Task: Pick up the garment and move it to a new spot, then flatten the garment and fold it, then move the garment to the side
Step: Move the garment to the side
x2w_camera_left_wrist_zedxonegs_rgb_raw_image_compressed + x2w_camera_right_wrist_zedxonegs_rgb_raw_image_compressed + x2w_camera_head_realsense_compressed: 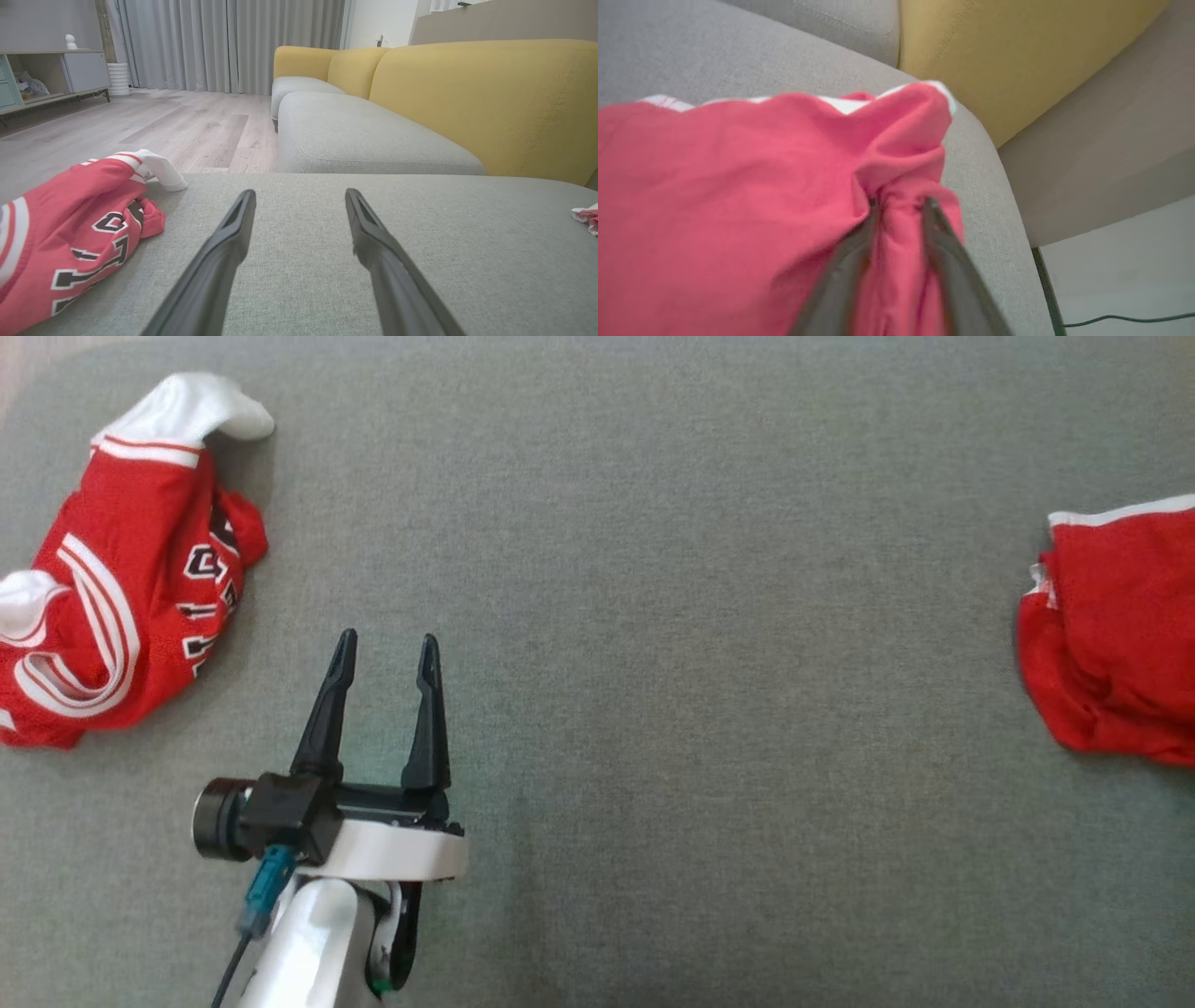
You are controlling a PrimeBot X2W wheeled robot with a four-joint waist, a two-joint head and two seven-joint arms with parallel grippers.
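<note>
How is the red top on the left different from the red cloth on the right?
The left garment has black-and-white letters and wide white stripes; the right garment looks plain red with a thin white edge. The left garment lies apart from the left claw; the right garment has the right claw around a fold. Both are red, crumpled, on the grey cushion.

Black, white-edged block letters stand on the crumpled red jersey [121, 588] lying left of the left hand [387, 649]. Something like a "G" and a "T" shows, but folds break up every word.
</note>
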